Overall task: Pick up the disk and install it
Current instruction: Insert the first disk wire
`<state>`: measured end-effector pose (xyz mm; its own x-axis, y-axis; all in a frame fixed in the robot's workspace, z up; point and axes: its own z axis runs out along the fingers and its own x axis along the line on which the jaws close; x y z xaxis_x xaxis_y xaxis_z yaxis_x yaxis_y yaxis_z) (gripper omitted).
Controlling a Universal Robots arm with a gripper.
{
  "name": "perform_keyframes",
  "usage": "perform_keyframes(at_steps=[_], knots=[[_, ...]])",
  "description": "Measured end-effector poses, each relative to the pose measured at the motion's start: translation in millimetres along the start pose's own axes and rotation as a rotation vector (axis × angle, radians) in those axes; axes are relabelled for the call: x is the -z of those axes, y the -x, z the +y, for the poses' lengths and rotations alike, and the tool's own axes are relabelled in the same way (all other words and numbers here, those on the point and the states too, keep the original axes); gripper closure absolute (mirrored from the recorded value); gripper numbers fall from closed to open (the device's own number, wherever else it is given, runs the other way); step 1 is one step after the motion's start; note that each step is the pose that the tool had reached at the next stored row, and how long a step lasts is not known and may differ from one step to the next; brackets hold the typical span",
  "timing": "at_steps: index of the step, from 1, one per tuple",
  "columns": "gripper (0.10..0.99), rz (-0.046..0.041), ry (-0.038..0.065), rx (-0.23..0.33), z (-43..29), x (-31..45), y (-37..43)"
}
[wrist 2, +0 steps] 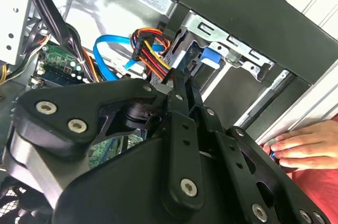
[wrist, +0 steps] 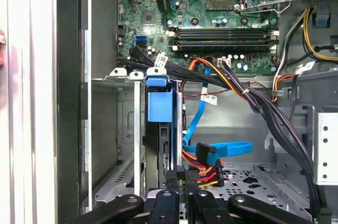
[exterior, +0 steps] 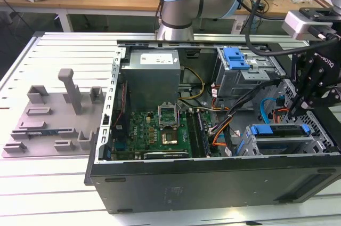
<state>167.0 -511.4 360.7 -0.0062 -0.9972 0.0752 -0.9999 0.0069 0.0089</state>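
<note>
- Crowding the bay from the exterior view's left, orange cables want avoiding.
- Next, the disk lies flat in that bay (blue bracket level).
- Rightmost, the gripper, pinched closed on nothing visible, hovers near; push squarely.

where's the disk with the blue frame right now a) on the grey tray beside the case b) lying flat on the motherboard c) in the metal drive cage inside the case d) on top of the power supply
c: the disk sits in the drive cage inside the case, with the gripper close by it.
</note>
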Motion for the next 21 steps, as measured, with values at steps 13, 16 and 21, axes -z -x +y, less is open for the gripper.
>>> perform_keyframes(at_steps=[13, 16, 21], knots=[[0.918, 0.0008, 0.003, -0.039, 0.0, -4.1, -2.5], [0.918, 0.0026, 0.003, -0.040, -0.1, -4.1, -2.5], [0.918, 0.0029, 0.003, -0.040, -0.1, -4.1, -2.5]])
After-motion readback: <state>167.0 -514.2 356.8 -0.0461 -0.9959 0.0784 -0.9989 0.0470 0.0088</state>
